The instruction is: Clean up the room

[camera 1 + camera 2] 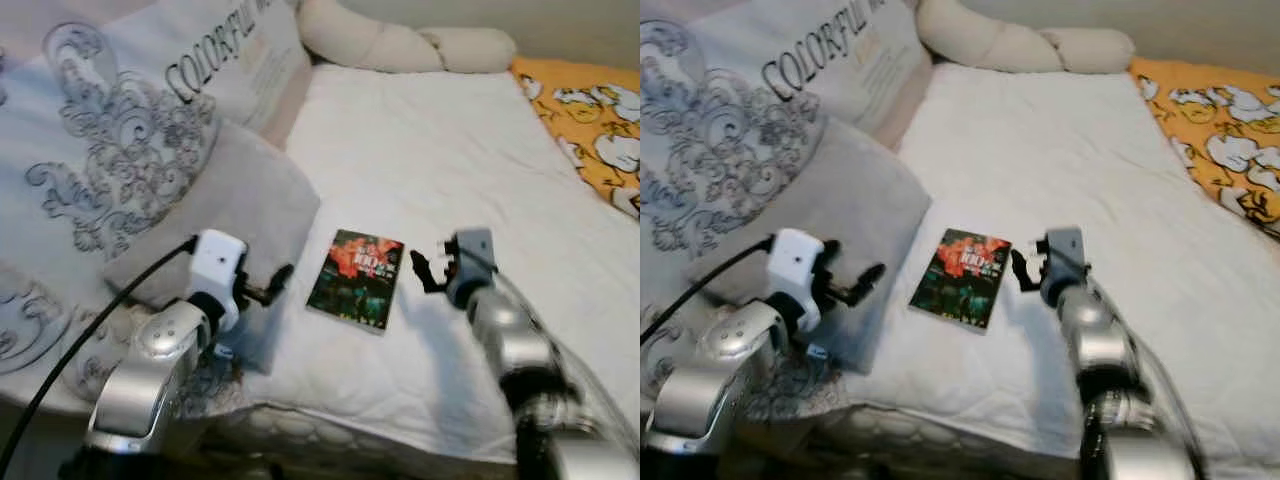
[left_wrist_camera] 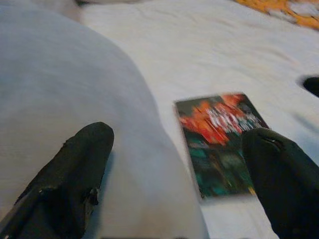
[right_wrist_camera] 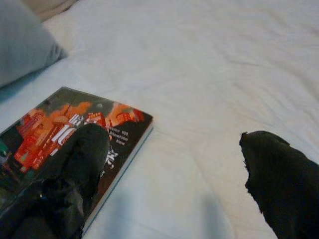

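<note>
Book: dark paperback book with a red-and-green cover (image 1: 356, 279) lies flat on the white quilted bed (image 1: 440, 150), just beside the plain grey pillow (image 1: 235, 205).
Left end effector (image 1: 270, 288): hovering over the pillow's edge, fingers spread wide.
Right end effector (image 1: 424, 270): just beside the book's right edge, fingers wide, gripping nothing.

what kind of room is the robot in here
Most likely a bedroom: the robot faces a bed with a white quilted mattress cover, a grey pillow and patterned bedding on it. A book lies on the cover between the left gripper and right gripper.
</note>
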Controlling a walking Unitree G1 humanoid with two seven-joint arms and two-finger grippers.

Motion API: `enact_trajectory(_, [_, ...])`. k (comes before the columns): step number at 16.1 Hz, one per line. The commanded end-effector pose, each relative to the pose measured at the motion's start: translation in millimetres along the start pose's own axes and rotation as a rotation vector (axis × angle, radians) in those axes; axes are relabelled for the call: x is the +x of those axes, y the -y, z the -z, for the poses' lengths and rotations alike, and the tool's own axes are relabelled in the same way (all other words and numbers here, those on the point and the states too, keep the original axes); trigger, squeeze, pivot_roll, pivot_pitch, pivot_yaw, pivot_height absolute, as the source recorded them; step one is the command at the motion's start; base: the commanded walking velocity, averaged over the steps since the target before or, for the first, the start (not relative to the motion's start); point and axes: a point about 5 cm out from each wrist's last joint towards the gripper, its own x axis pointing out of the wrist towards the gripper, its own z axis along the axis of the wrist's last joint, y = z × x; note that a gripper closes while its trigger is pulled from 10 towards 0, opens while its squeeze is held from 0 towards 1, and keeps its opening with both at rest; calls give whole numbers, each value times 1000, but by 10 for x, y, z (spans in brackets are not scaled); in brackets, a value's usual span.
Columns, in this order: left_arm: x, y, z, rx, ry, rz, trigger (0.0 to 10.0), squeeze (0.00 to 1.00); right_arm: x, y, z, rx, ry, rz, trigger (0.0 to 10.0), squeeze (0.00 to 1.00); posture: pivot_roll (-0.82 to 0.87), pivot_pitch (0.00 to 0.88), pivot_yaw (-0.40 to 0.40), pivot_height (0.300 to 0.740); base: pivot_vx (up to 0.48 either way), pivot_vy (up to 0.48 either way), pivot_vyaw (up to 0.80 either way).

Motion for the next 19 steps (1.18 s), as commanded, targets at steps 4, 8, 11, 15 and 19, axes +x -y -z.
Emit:
enact_trajectory(4, [-59, -41, 116, -5, -23, -108, 10000, 204, -129, -26, -84, 16, 97, 79, 10000, 1000, 13, 0, 2, 740, 0, -363, 0])
enact_trajectory(8, [-52, -119, 129, -8, -12, -194, 10000, 196, -255, -120, -73, 18, 107, 52, 10000, 1000, 47, 0, -24, 740, 0, -365, 0])
enact_trajectory(11, [-7, -146, 142, -12, -18, -209, 10000, 196, -218, -246, -127, 30, 94, 29, 10000, 1000, 10, 0, -11, 740, 0, -369, 0])
enact_trajectory(15, [71, -112, 143, 7, -1, -212, 10000, 192, -223, -284, -213, 8, 123, -24, 10000, 1000, 18, 0, -26, 740, 0, -365, 0])
enact_trajectory(19, [96, -166, 117, 17, 3, -242, 10000, 196, -253, -285, -131, -7, 104, -5, 10000, 1000, 25, 0, -32, 740, 0, -361, 0])
